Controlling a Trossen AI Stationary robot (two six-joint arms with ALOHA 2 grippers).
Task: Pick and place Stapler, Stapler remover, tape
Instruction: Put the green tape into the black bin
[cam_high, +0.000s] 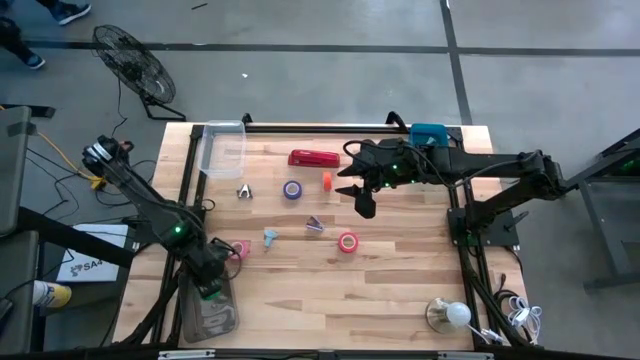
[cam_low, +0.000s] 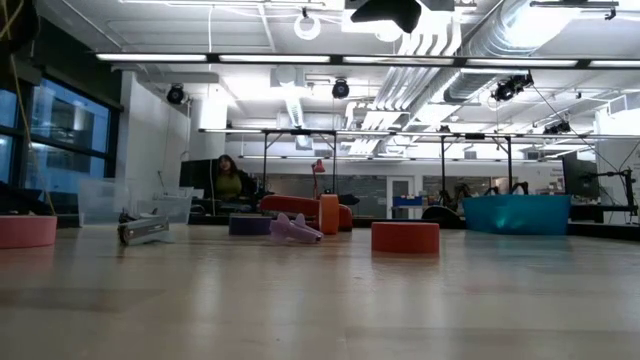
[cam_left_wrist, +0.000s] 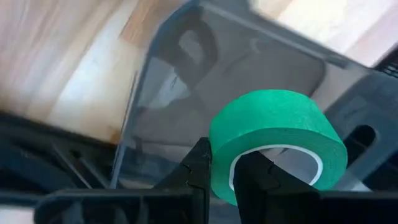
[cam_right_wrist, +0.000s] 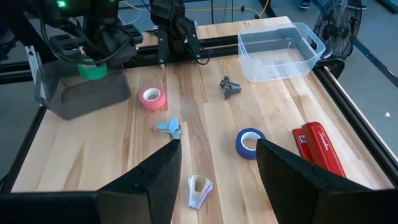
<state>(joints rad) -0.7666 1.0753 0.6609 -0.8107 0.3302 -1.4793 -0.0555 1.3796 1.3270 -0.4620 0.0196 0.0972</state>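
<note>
My left gripper (cam_left_wrist: 224, 180) is at the table's near-left corner (cam_high: 208, 283), shut on a green tape roll (cam_left_wrist: 277, 140) above a grey bin (cam_left_wrist: 249, 74). My right gripper (cam_right_wrist: 217, 180) is open and hovers over the table's middle (cam_high: 356, 198), close to the small orange piece (cam_high: 327, 181). The red stapler (cam_high: 313, 158) lies flat toward the far edge. The purple-blue tape roll (cam_high: 292, 189), pink roll (cam_high: 240, 249) and red roll (cam_high: 348, 242) lie flat on the wood. Three small claw-shaped removers lie there too: dark (cam_high: 244, 191), blue (cam_high: 270, 237) and purple (cam_high: 315, 225). My left gripper holds the green tape roll by its wall (cam_left_wrist: 221, 168). One finger (cam_left_wrist: 198, 171) is outside the ring and the other finger (cam_left_wrist: 261, 180) is inside its open centre. The roll is lifted clear, tilted, above the grey bin.
A clear plastic container (cam_high: 222, 148) stands at the far-left corner and a teal object (cam_high: 428, 133) at the far-right edge. The grey bin (cam_high: 205, 310) sits at the near-left corner. A lamp bulb (cam_high: 450, 315) lies near the right front. A person sits in the room behind (cam_low: 228, 182).
</note>
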